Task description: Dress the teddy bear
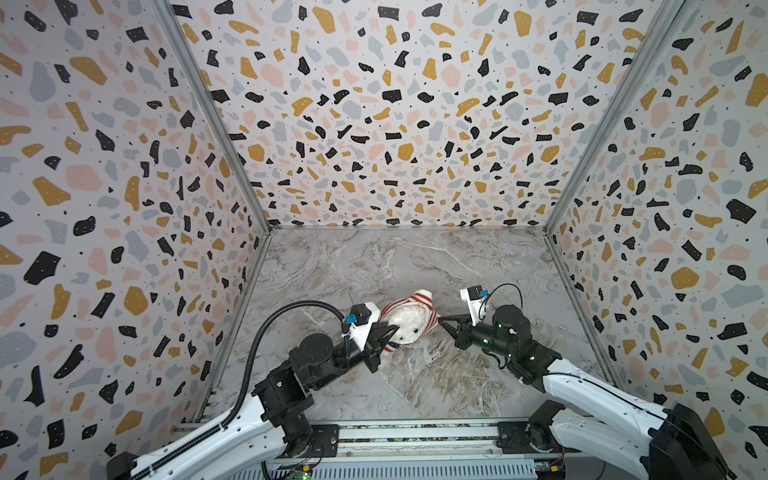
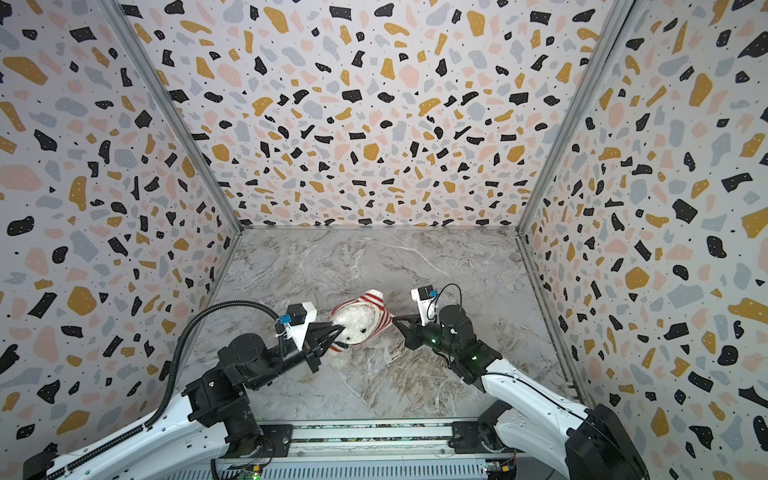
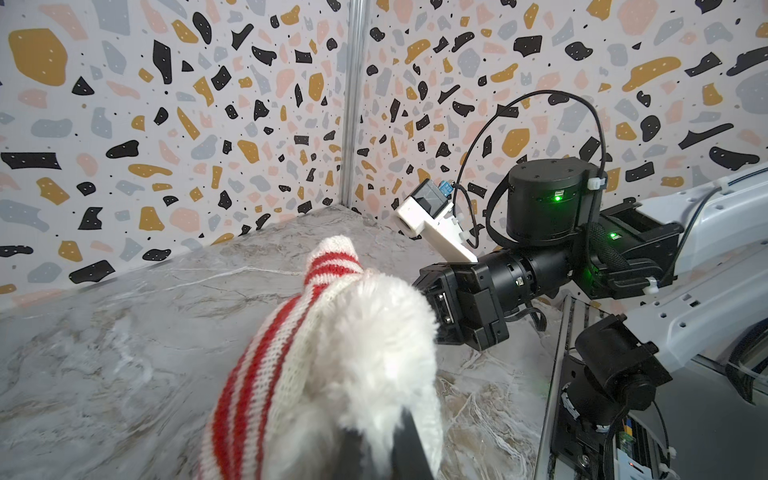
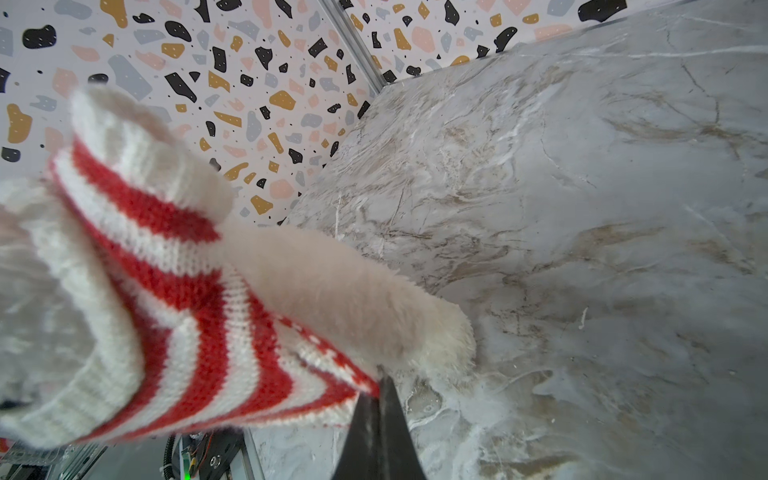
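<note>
Where the speckled terrazzo walls (image 1: 124, 166) box in the scene, you see them fill the upper two thirds of both top views. The marbled grey table (image 1: 374, 266) lies across the lower middle. From the bottom corners of the frame the left arm (image 1: 291, 374) and the right arm (image 1: 582, 382) reach in toward the centre.

Between them, in the lower middle of both top views, the teddy bear (image 1: 405, 328) is held up above the table with its dark eyes facing the bottom of the frame. The red-and-white striped sweater (image 1: 420, 300) is stretched around the bear's far side and right flank, and one knit end pokes up above it.

Your left gripper (image 1: 394, 330) has its jaws pressed nearly together at the bear's left edge. In the left wrist view white fluff sits between its fingers (image 3: 409, 444), and you can tell that it is fur, not knit. Your right gripper (image 1: 442, 321) is pinched fully closed on the sweater's striped edge (image 4: 332, 374), just beside a furry limb (image 4: 353, 299).
</note>
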`<action>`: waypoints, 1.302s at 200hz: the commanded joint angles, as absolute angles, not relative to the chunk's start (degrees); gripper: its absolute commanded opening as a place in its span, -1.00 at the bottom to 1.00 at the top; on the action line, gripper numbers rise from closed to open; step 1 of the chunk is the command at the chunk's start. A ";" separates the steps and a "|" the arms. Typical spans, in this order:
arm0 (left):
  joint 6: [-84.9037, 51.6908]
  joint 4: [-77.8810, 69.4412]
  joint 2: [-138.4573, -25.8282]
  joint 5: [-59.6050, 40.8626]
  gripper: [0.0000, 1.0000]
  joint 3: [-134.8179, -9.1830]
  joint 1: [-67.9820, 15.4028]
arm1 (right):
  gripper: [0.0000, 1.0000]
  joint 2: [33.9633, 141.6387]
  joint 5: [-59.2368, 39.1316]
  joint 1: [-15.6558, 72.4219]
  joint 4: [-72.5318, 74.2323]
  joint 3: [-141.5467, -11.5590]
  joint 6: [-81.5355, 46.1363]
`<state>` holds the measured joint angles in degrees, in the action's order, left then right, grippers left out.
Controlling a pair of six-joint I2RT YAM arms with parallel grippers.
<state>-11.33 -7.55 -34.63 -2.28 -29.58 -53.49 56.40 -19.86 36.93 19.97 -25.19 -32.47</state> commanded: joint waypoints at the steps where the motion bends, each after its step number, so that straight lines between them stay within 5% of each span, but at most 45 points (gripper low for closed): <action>1: -11.54 -17.74 -31.64 -2.54 -1.00 -30.81 -53.89 | -1.00 57.06 -13.79 35.46 16.46 -24.05 -33.07; 73: -10.29 -15.41 -34.32 2.05 -1.00 -30.76 -53.91 | -0.81 47.86 -20.79 48.05 20.39 -30.88 -18.35; 163: -10.02 -15.12 -33.36 -1.00 -1.00 -31.88 -53.94 | 0.08 41.39 -12.41 47.99 8.38 -33.85 -12.78; 260: -10.40 -13.18 -34.37 3.10 -1.00 -33.66 -53.89 | 0.11 41.43 -19.79 48.25 11.63 -36.18 -7.12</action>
